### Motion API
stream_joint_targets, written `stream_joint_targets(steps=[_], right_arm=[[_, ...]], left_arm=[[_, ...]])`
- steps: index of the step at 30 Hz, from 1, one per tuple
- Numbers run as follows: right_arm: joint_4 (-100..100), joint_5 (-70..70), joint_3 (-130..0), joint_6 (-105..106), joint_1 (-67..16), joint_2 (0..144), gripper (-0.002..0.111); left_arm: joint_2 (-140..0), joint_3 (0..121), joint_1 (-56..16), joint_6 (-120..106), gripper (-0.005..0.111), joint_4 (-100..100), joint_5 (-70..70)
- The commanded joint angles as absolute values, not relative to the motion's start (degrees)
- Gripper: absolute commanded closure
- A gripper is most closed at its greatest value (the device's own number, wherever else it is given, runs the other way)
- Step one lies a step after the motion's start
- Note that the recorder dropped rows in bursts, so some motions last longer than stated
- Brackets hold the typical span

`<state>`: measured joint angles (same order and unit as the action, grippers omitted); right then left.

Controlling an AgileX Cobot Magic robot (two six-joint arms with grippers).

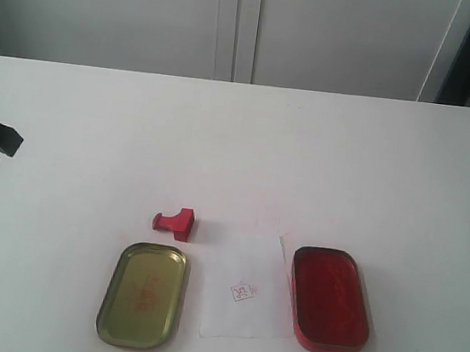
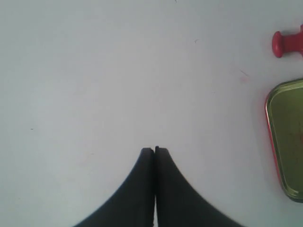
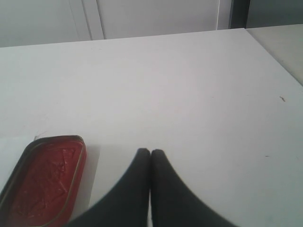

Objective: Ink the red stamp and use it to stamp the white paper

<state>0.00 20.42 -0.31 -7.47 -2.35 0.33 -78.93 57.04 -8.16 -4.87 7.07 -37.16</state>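
I count one red stamp, one white paper, one red ink-pad tin and one gold-lined lid, all on one table. The paper bears what looks like one small red print, though it is too faint for me to rule out two. My own grippers number two: left gripper, right gripper.

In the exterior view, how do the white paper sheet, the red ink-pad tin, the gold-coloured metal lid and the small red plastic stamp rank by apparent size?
1. White paper sheet, marginally largest.
2. Red ink-pad tin and gold-coloured metal lid: alike, not ranked.
3. Small red plastic stamp, clearly smallest.
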Motion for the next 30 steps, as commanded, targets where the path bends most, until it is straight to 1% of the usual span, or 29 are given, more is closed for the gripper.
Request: stream_joint_targets(steps=[1, 7, 15, 30], right_arm=[[-0.43, 19.51, 0.00, -7.68, -2.20, 0.00, 0.108], [-0.43, 19.51, 0.00, -7.68, -2.20, 0.00, 0.108], [-0.43, 19.51, 0.00, -7.68, -2.20, 0.00, 0.108], [-0.43, 19.51, 0.00, -9.07, -2.20, 0.00, 0.108]], left_arm=[[-76.45, 56.61, -8.01, -4.92, 0.107, 7.21, -37.55], [-73.36, 55.47, -8.01, -4.92, 0.107, 7.21, -36.55], [-68.02, 46.79, -8.01, -4.92, 0.107, 7.21, -27.10], [-55.21, 32.36, -8.01, -5.55, 0.107, 5.95, -23.09]])
